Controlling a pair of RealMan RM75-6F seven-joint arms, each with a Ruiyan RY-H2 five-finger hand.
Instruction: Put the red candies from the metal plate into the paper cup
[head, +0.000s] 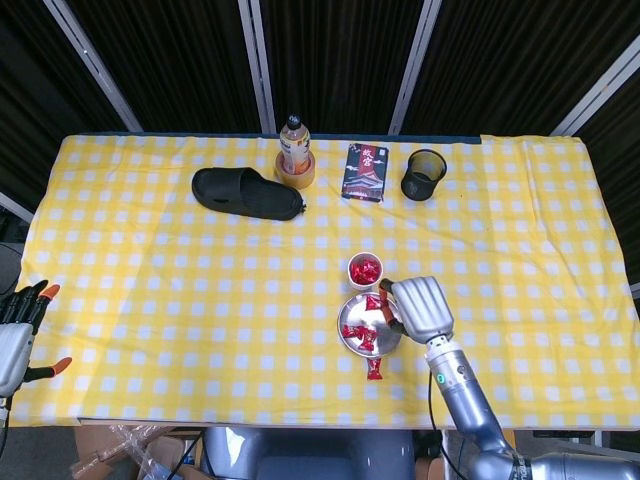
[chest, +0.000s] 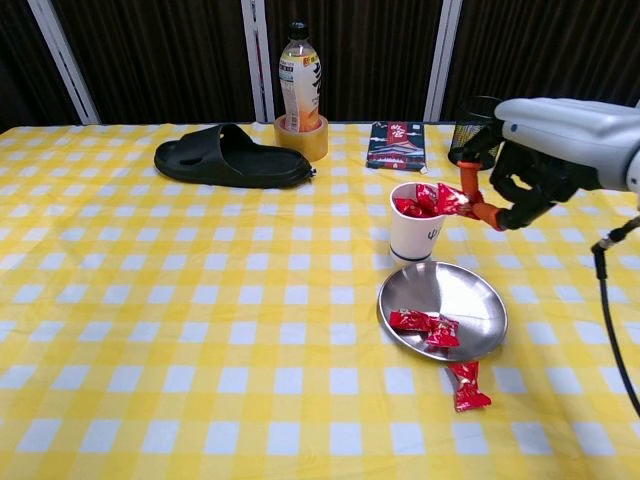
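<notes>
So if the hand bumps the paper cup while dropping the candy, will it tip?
Probably yes: the paper cup looks light and tall, holding only a few candies. The right hand holds a candy at its rim, so a sideways nudge could topple it.

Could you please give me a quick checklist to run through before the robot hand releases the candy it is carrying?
1. Right robot hand pinches a red candy: ok.
2. Candy lined up over the paper cup mouth: cannot tell; it sits at the cup's right rim in the chest view.
3. Cup upright, candies already inside: ok.
4. Metal plate still holds candies: ok, more to fetch.
5. Stray candy lies on the cloth off the plate: not ok.
6. Left robot hand away at the table edge: ok.
</notes>
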